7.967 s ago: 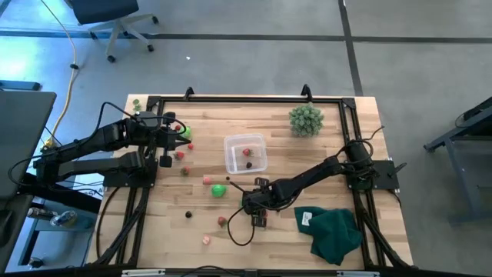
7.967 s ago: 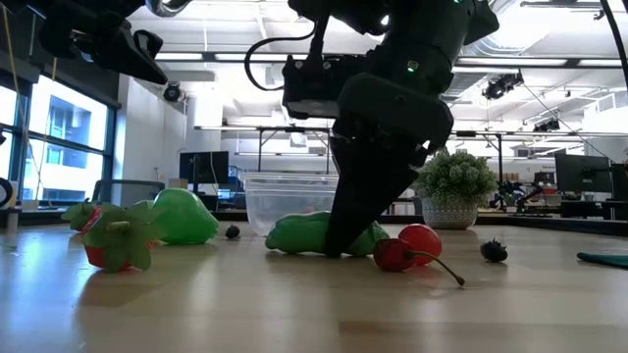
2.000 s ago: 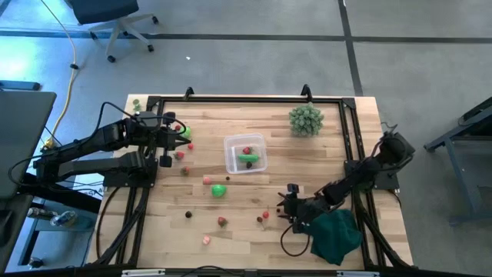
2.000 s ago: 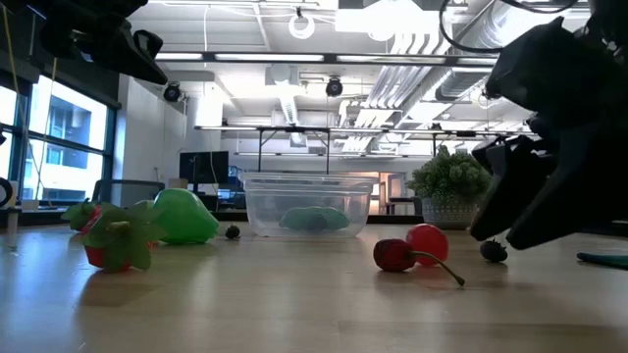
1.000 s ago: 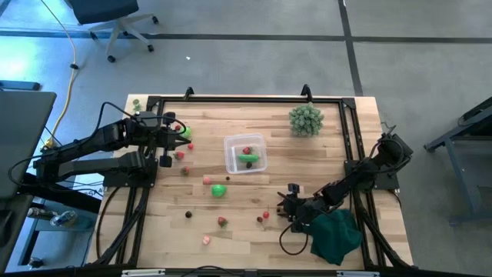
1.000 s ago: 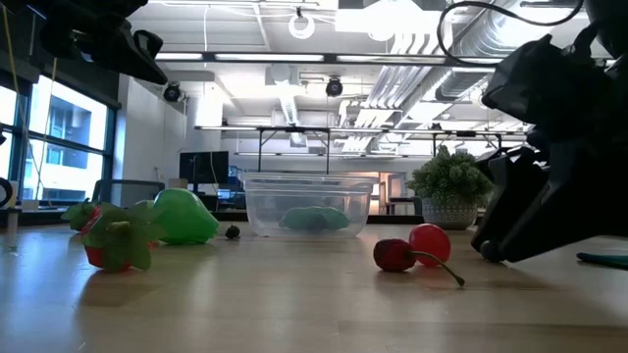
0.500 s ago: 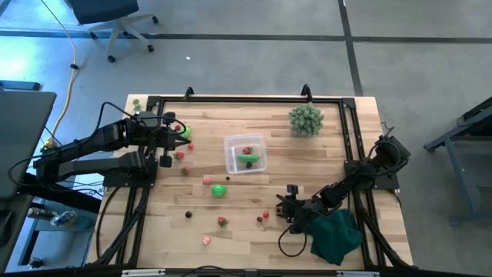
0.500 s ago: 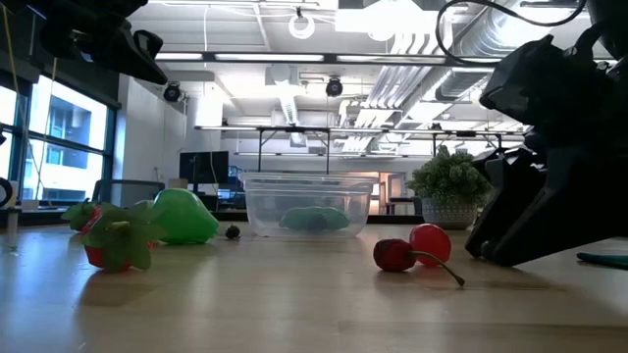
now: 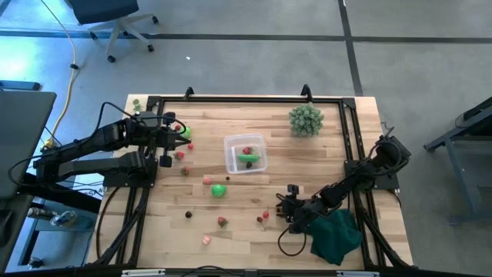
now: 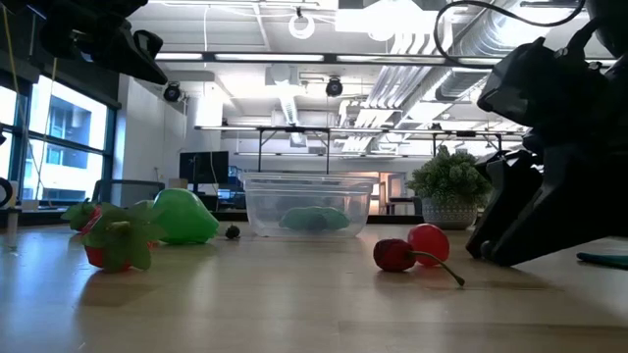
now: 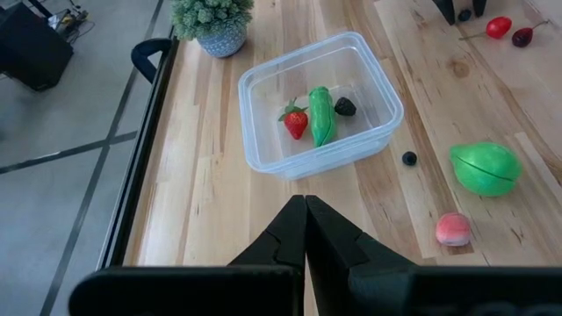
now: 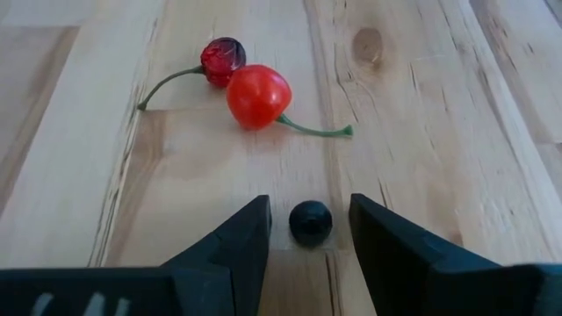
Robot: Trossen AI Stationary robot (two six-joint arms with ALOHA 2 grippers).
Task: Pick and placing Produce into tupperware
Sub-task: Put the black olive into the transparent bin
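Observation:
My right gripper (image 12: 309,206) is low over the near right of the table (image 9: 281,210), open. Its fingers stand on either side of a small dark berry (image 12: 311,222) that rests on the wood, with a gap on each side. A pair of cherries (image 12: 250,88) lies just beyond it. The clear tupperware (image 9: 231,165) stands mid-table and holds a strawberry (image 11: 296,122), a green elongated piece (image 11: 320,114) and a dark berry (image 11: 345,106). My left gripper (image 11: 305,206) waits shut, raised at the table's left (image 9: 167,131).
Loose produce lies left of and nearer than the tupperware: a green ball (image 9: 219,190), pink bits (image 9: 206,179), red bits (image 9: 222,221). A bushy plant ball (image 9: 306,119) stands at the far right. A dark green cloth (image 9: 334,235) lies beside my right arm.

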